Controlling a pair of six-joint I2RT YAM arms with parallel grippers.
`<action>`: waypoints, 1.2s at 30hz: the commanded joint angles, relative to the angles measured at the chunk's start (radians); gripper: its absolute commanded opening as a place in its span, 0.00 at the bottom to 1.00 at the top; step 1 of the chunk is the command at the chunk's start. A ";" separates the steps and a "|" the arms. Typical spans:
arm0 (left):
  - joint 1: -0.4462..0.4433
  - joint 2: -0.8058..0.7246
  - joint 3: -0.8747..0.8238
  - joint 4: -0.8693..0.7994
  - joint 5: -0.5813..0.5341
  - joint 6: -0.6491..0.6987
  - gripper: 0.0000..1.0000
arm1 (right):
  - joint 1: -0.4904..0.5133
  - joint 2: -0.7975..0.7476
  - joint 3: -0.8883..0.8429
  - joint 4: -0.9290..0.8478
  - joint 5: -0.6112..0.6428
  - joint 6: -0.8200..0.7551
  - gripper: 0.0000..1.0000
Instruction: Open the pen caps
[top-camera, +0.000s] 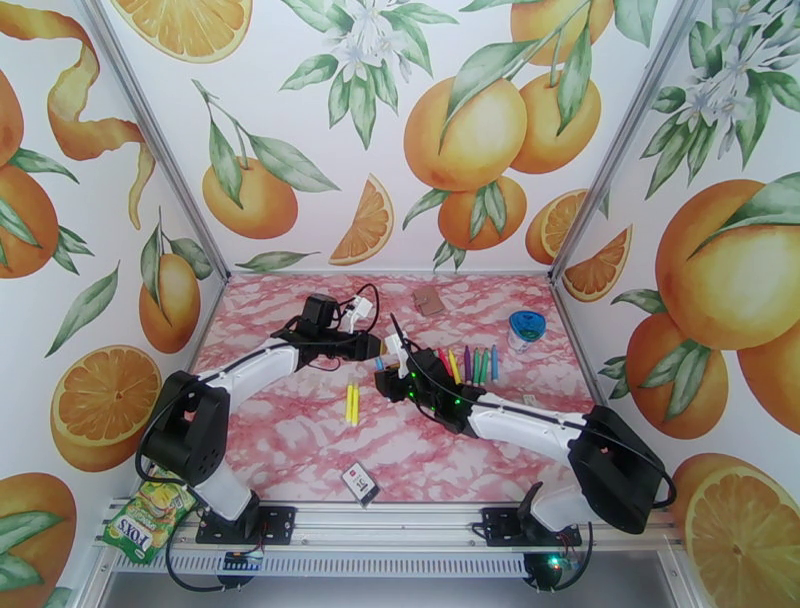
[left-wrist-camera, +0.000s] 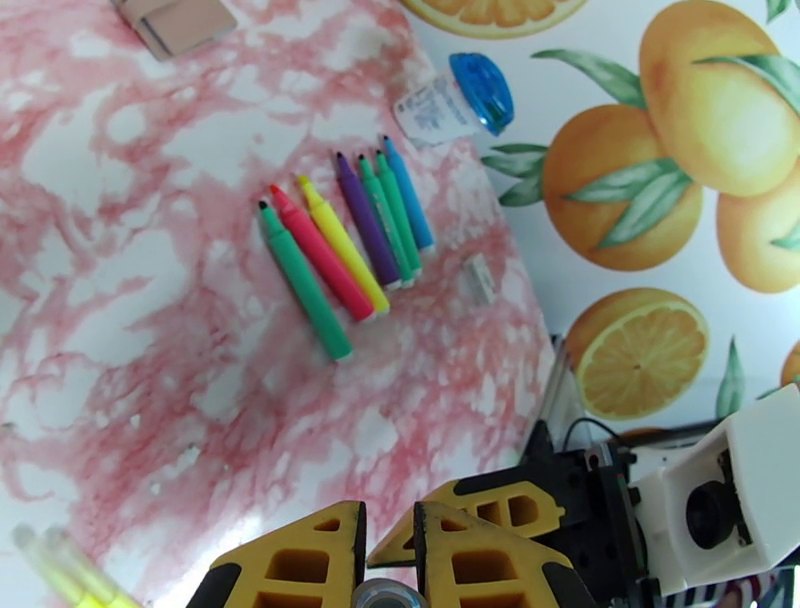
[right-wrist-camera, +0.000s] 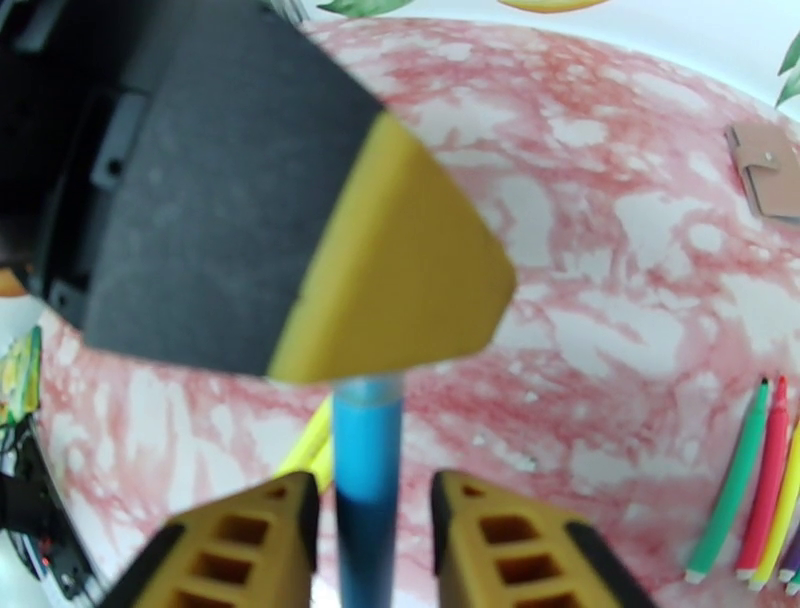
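blue pen (right-wrist-camera: 367, 440) up off the pink marble table (top-camera: 300, 440), about mid-table, bridging the two grippers. long axis in line with both tools, roughly near-far in the top view: far end pinched tight in left gripper (left-wrist-camera: 388, 520), near end down between the fingers (right-wrist-camera: 270, 545) of right gripper (right-wrist-camera: 368, 485). right jaws spread, gap either side of the barrel, no contact. darker lower stretch of the pen: cap or shadow, cannot tell. row of markers (left-wrist-camera: 345, 250) flat on the table to the right, parallel, bare tips toward the far wall, white butts near. two yellow markers (top-camera: 351, 403) side by side just near-left of the grippers, also lying near-far. blue-lidded container (top-camera: 525, 327) far right, well apart from the pen.
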 joint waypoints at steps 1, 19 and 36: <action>-0.006 -0.003 0.041 0.009 0.040 0.009 0.08 | -0.005 0.006 0.024 0.047 0.008 -0.004 0.37; -0.006 -0.013 0.051 0.011 0.040 0.004 0.06 | -0.006 0.041 0.031 0.063 -0.026 -0.004 0.19; 0.057 -0.014 0.130 -0.084 -0.193 -0.010 0.00 | -0.006 -0.008 -0.053 0.051 -0.042 -0.031 0.05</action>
